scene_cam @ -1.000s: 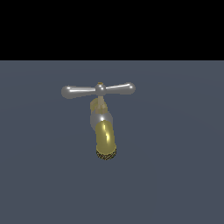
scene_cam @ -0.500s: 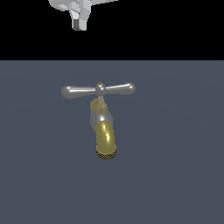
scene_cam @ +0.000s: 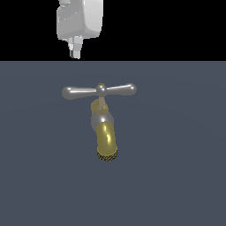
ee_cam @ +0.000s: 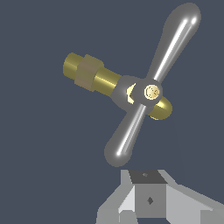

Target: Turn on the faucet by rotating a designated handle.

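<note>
None of the turning looks done: your gripper (scene_cam: 75, 52) hangs well above the handle (scene_cam: 99, 91), touching nothing, and whether its jaws are spread I cannot tell. The faucet (scene_cam: 105, 132) stands mid-scene; approach, contact and rotation remain.

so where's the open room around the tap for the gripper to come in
Bare gray surface lies open on both sides of the faucet and below its spout. The gap between the gripper and the handle is also free. The only crowded spot is the middle, where handle, hub and spout stack together.
</note>
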Available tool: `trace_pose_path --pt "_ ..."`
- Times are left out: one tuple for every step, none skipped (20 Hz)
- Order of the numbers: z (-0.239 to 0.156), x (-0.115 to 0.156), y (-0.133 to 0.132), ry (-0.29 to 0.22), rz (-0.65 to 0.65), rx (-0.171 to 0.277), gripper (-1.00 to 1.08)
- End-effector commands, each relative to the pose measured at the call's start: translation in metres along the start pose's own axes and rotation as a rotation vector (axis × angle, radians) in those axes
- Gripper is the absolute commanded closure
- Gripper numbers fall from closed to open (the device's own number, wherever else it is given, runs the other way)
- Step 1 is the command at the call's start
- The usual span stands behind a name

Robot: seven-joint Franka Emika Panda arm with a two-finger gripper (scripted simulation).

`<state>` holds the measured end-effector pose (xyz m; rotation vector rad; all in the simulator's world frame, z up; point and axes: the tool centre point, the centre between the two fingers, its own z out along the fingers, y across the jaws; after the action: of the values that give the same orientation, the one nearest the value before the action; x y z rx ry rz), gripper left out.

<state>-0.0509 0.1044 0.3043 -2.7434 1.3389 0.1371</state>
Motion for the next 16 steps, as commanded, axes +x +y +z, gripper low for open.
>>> trace_pose_path --pt "0.015 0.001 -0.011 0.01 0.061 -0.005 1.08" --pt "0.022 0.001 -0.014 0.015 0.085 -0.007 1.08" --pt "0.028 0.001 -0.018 0.02 0.109 -0.009 1.08" --pt "0.034 0.001 -0.022 0.025 0.133 -0.01 1.08" --pt "0.04 0.002 -0.026 0.031 0.156 -0.012 1.08" --pt "0.046 0.002 -0.029 0.038 0.18 -0.013 1.08" --pt "0.052 0.002 -0.033 0.045 0.203 -0.015 1.08" --pt "0.058 0.002 -0.036 0.051 0.225 -0.016 1.08" --pt "0.064 0.002 -0.039 0.058 0.245 -0.016 1.08" --pt "0.069 0.002 -0.042 0.065 0.265 -0.017 1.08" --pt "0.074 0.002 -0.044 0.071 0.283 -0.017 1.08" --pt "0.078 0.002 -0.046 0.077 0.3 -0.017 1.08" --pt "0.082 0.002 -0.049 0.083 0.315 -0.017 1.08" --pt "0.086 0.003 -0.051 0.089 0.329 -0.017 1.08" --pt "0.09 0.003 -0.052 0.094 0.343 -0.017 1.08" --pt "0.093 0.003 -0.054 0.099 0.355 -0.016 1.08"
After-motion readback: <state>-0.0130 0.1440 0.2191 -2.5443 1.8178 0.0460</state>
